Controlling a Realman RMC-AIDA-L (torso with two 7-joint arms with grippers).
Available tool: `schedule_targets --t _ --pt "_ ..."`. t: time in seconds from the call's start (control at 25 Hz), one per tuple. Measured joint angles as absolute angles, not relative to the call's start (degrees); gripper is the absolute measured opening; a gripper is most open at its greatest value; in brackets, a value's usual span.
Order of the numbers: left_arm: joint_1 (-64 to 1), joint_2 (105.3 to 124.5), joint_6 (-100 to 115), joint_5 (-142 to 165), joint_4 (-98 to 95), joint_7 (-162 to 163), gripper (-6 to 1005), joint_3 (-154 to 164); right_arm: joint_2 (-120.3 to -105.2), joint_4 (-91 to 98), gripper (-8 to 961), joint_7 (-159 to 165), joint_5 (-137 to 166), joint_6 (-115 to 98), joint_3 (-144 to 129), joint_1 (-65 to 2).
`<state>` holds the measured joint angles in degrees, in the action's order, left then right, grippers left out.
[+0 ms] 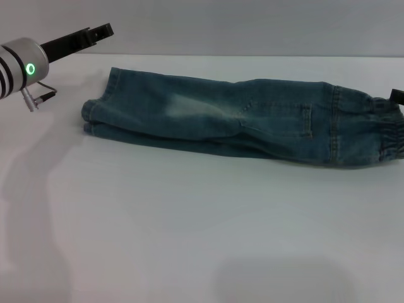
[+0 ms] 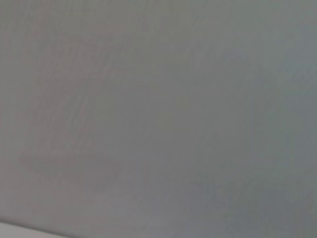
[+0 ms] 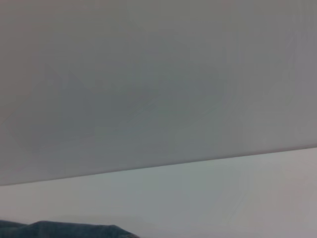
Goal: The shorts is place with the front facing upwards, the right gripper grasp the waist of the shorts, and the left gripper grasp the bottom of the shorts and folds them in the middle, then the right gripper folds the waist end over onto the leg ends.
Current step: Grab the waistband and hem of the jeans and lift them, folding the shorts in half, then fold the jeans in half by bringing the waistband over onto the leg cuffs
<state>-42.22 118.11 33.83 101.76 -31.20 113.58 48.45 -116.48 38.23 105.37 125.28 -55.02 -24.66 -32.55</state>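
Note:
The blue denim shorts (image 1: 252, 120) lie flat across the far half of the white table (image 1: 202, 240), folded lengthwise into a long strip. The elastic waist (image 1: 390, 136) is at the right end and the leg ends (image 1: 95, 118) at the left. My left gripper (image 1: 96, 33) hangs in the air at the far left, above and behind the leg ends, holding nothing. Only a black tip of my right gripper (image 1: 397, 96) shows at the right edge, just behind the waist. A sliver of the denim shorts (image 3: 64, 231) shows in the right wrist view.
The silver left wrist with a green light (image 1: 25, 66) reaches in from the left edge. A grey wall (image 1: 252, 25) runs behind the table. The left wrist view holds only a plain grey surface.

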Motion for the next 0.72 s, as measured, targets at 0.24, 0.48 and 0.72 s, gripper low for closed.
schedule_targets --t 0.24,0.48,0.72 --pt "-41.26 118.11 37.51 93.28 -30.89 106.53 841 48.44 -115.96 38.98 449 105.34 125.25 -57.24 -24.96 -32.39" --pt "-40.16 118.11 42.14 86.40 -30.43 100.73 841 48.42 -115.89 41.83 449 105.56 125.24 -59.11 -24.69 -31.79" --pt "-39.09 118.24 47.10 78.58 -29.54 93.18 840 48.42 -116.38 46.01 449 105.83 122.39 -61.21 -24.67 -30.80"
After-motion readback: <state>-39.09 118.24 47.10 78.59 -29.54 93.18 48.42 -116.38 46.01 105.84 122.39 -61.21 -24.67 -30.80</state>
